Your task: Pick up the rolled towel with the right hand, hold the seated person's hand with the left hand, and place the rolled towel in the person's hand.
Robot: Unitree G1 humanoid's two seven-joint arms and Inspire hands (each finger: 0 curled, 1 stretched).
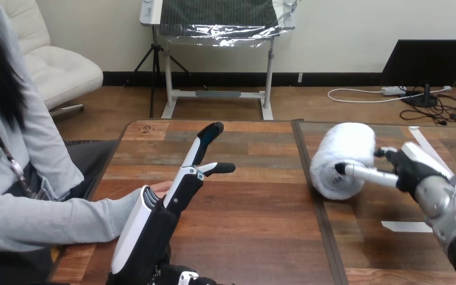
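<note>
Plain white, unpatterned, on the fluffy rolled cloth towel (342, 157). Warm brown with darker streaked grain, in mixed plank tones, on the wooden-board table (255, 214). Black with white shells on the left hand (181, 189) and right hand (412, 169). Silver on the right forearm (445, 208). Light grey on the person's sleeve (47, 217).

Bright, even light w/ soft shadows; rolled towel (344, 155) nearly washed out; mild sheen on table (255, 217).

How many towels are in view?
1. The towel lies rolled on the right half of the table, with the right hand touching its near end. No other seems hidden.
</note>
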